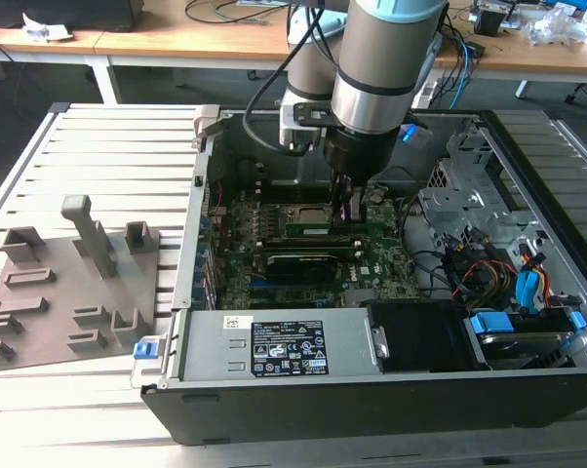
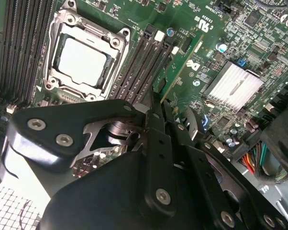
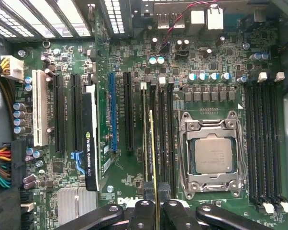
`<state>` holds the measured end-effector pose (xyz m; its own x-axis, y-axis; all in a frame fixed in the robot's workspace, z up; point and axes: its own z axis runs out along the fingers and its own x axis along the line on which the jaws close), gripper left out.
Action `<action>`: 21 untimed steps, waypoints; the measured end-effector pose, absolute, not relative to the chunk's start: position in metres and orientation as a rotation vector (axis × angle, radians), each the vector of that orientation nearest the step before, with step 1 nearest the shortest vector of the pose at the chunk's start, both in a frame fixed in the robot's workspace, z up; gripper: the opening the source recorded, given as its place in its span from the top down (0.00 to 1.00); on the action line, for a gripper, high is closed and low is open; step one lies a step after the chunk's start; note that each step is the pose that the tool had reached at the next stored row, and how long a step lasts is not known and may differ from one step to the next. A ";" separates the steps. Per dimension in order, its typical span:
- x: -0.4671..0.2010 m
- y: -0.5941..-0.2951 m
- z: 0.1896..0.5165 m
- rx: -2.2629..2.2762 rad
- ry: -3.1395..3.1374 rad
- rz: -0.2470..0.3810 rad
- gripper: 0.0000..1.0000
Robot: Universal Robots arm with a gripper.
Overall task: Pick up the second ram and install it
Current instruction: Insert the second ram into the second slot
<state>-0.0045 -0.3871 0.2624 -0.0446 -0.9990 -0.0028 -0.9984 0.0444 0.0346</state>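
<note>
Open on a slatted bench, the case (image 1: 391, 390) shows its motherboard (image 3: 134, 163), with the gripper (image 3: 156, 211) low over the slots (image 3: 164, 139) beside the socket (image 3: 212, 153). Its fingers are closed on the ram (image 3: 153, 158), which stands on edge, its long axis running along the slots, just above them.

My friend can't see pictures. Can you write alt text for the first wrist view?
The gripper holds a thin green ram on edge over the slots beside the processor. All around is the green motherboard, with a black card standing in it.
</note>
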 end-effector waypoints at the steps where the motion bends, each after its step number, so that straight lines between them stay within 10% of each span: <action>1: -0.005 -0.387 0.261 2.156 -2.254 -0.042 0.86; 21: -0.025 -0.376 0.241 2.140 -2.270 -0.042 0.86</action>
<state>-0.0253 -0.3763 0.2411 -0.0585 -0.9983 -0.0029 -0.9977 0.0584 0.0345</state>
